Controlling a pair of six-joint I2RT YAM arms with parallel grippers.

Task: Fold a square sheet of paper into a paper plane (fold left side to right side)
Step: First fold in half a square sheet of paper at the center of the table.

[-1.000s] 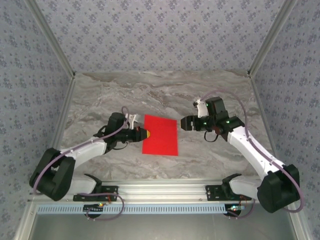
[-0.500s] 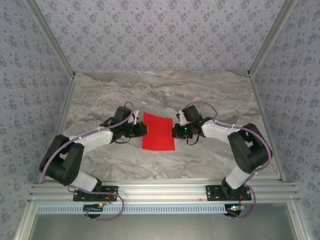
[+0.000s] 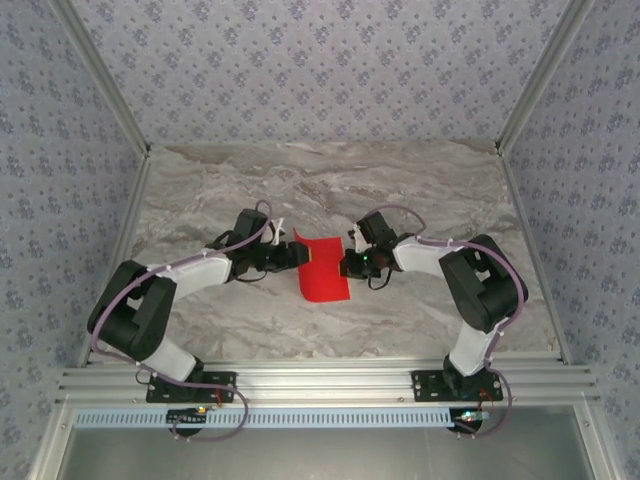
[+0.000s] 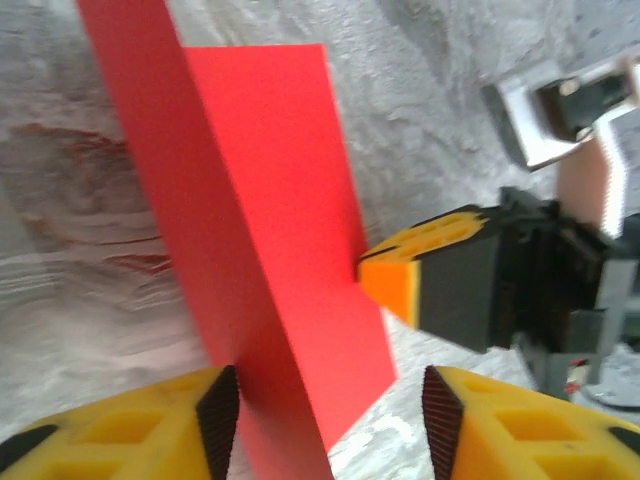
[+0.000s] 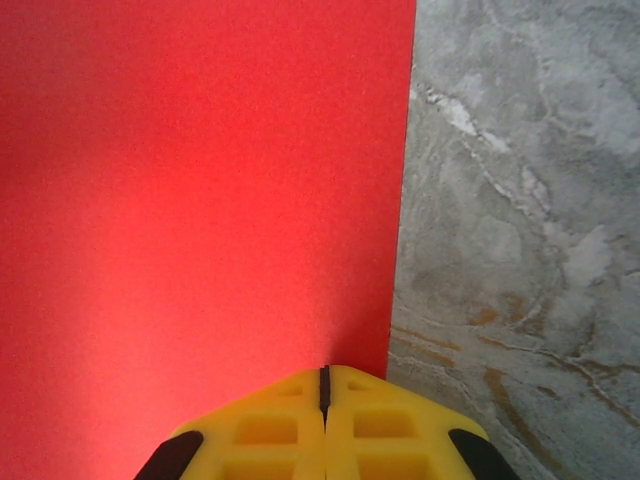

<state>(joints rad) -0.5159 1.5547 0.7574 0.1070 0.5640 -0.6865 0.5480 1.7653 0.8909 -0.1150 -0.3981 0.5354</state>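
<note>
No text, label, brand, number or sign can be read. The thin bright red square sheet of paper (image 3: 325, 278) is plain, and the grey marbled tabletop (image 3: 420, 190) and blue-grey floral walls (image 3: 300, 70) carry only their patterns.

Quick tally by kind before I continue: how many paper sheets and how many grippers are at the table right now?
red paper sheet: 1
grippers: 2, the left gripper and the right gripper
total: 3
</note>
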